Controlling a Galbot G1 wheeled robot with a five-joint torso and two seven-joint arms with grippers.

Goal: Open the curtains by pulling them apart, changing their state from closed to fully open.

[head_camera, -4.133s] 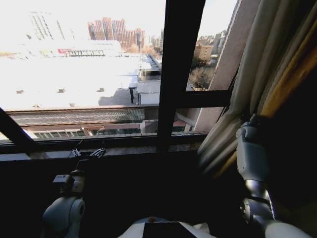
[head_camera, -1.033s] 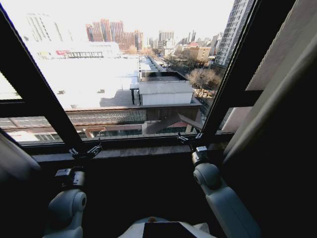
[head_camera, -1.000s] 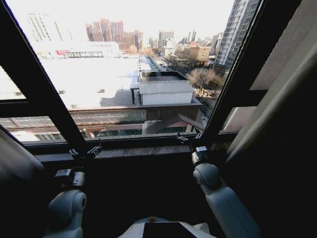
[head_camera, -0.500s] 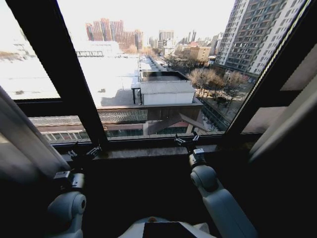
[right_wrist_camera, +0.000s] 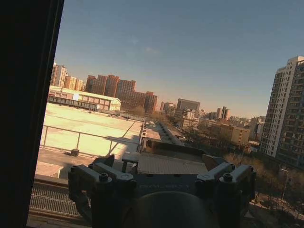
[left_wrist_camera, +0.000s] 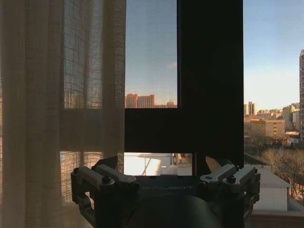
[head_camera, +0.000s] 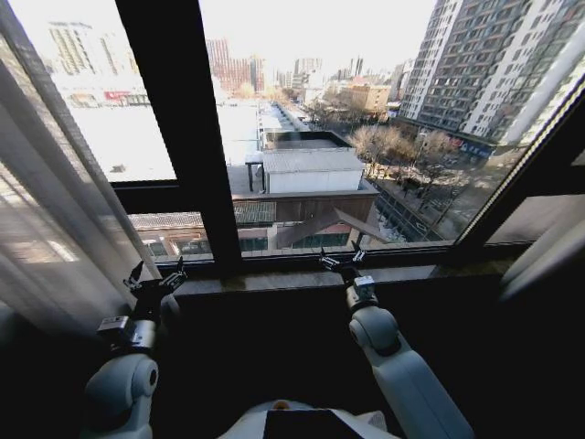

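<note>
Curtains [head_camera: 55,210] hang at far left, in front of the left window pane; second panel [head_camera: 548,256] at the far right edge. Window frame post [head_camera: 187,128] stands right of the left panel, crossbar level with its lower half. Sill [head_camera: 274,279] runs along the bottom of the glass. Left tool [head_camera: 154,277] sits at the sill, just beside the left panel's hem, fingers spread. Right tool [head_camera: 341,260] sits at the sill right of the post, well apart from both panels, fingers spread. In the left wrist view the panel [left_wrist_camera: 52,104] hangs just beside the left tool [left_wrist_camera: 164,173], post beyond. Buildings lie behind the glass.
</note>
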